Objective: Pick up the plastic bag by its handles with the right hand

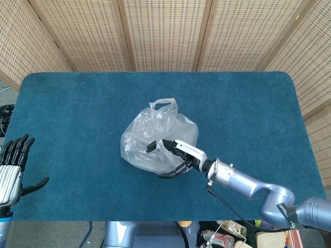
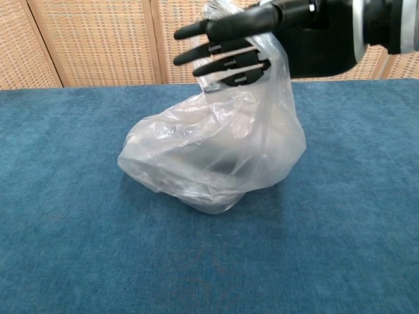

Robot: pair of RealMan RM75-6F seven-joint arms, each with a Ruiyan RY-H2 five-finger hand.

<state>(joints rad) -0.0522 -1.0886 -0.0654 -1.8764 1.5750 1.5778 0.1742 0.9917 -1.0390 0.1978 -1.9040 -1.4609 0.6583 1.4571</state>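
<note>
Right hand (image 1: 173, 156) over plastic bag (image 1: 142, 139), fingers spread and extended, holding nothing, handles (image 1: 164, 105) upright

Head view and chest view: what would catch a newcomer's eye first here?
First, the clear plastic bag crumpled in the middle of the blue table, its handles standing up. Next, the right hand spread over the bag. The left hand waits open at the table's near left edge.

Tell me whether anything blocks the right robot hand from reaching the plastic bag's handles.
Nothing visible does. The right robot hand is at the top of the plastic bag, fingers extended by the handles. Only bare blue table surrounds the bag, and the left robot hand sits far off at the table's edge.
</note>
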